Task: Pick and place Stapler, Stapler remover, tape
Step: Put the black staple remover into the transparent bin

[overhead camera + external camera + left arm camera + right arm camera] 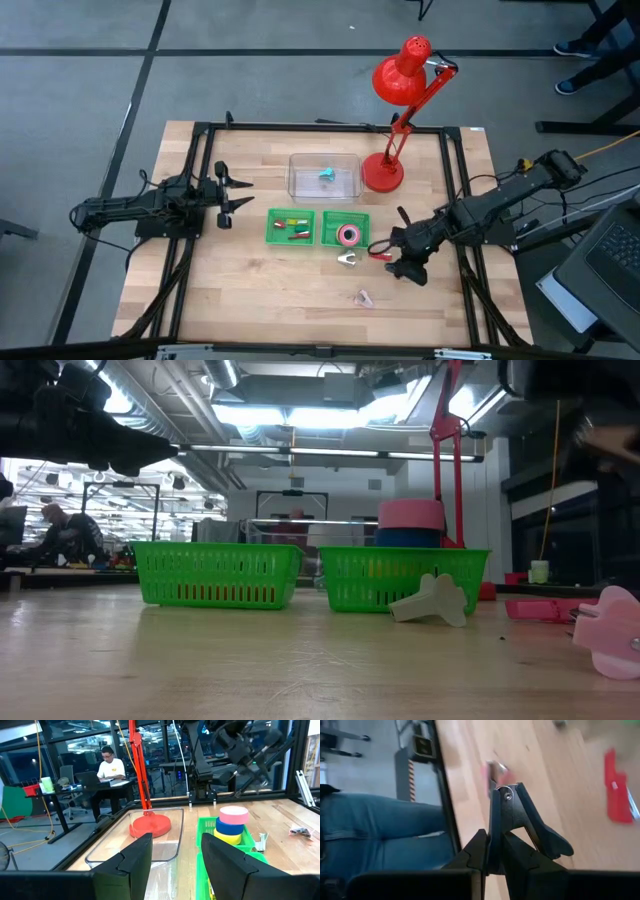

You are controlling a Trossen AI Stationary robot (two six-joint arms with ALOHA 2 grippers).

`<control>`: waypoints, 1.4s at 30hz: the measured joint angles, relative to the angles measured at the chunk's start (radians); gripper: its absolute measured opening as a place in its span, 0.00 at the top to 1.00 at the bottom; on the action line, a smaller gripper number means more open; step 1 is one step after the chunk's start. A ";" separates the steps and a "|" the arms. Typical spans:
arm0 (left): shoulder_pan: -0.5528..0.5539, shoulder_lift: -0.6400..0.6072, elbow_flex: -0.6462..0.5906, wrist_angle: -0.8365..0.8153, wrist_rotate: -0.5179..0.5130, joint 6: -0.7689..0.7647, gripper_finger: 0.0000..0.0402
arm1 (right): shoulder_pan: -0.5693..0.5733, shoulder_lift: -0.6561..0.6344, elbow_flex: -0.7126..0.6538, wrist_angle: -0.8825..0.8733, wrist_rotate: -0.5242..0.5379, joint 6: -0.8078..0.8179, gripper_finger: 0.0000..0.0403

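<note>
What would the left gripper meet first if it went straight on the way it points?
Probably nothing close by, as it would pass above the clear plastic container, though the green mesh basket lies close beside that line.

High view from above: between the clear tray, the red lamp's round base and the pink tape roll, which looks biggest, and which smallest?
1. Clear tray, plainly the largest.
2. Red lamp's round base, about half the tray's width.
3. Pink tape roll, smallest, sitting in a green basket.

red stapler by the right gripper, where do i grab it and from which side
Grip the red stapler across its narrow width at mid-length, coming straight down from above. It seems to lie flat on the table, long and slim, just off the green basket, so a top-down pinch by the right gripper, which is beside it, looks simplest.
</note>
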 joint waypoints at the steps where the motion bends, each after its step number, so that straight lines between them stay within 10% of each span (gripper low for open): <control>1: 0.000 0.000 0.000 0.000 0.000 0.000 0.58 | -0.007 0.000 0.012 0.006 -0.002 -0.013 0.90; 19: 0.000 0.000 0.000 0.000 0.000 0.000 0.58 | -0.247 0.084 0.266 0.007 0.140 -0.427 0.90; 33: 0.000 0.000 0.000 -0.002 0.000 0.000 0.58 | -0.432 0.248 0.303 0.141 0.514 -0.977 0.90; 42: 0.000 0.000 0.000 0.000 0.000 0.000 0.58 | -0.557 0.407 0.304 0.233 0.396 -1.169 0.90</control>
